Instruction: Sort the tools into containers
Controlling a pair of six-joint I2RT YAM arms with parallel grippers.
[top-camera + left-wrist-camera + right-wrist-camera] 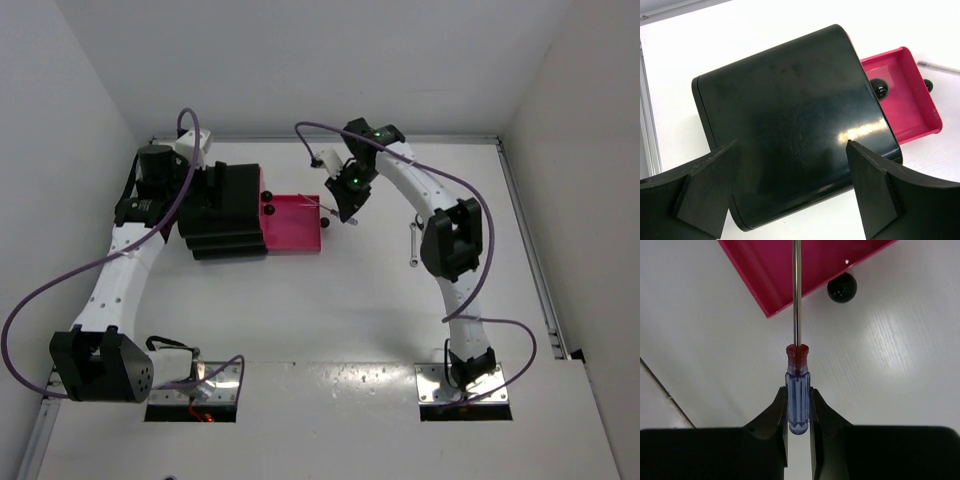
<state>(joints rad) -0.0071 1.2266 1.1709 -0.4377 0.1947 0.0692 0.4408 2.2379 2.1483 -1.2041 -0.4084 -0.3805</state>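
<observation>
Black drawer unit (228, 215), pink drawer (290, 228) open — right hand (342, 208) just beside, wrench (414, 245) apart.

Drawer unit (225, 205): on the table (330, 320), far left.
Open drawer (290, 232): pulled out to the unit's right.
Screwdriver (797, 390): between the right gripper's (798, 392) fingers, shaft reaching over the drawer's edge.
Wrench (415, 243): on the table, well right of the drawer, beside the right arm.
</observation>
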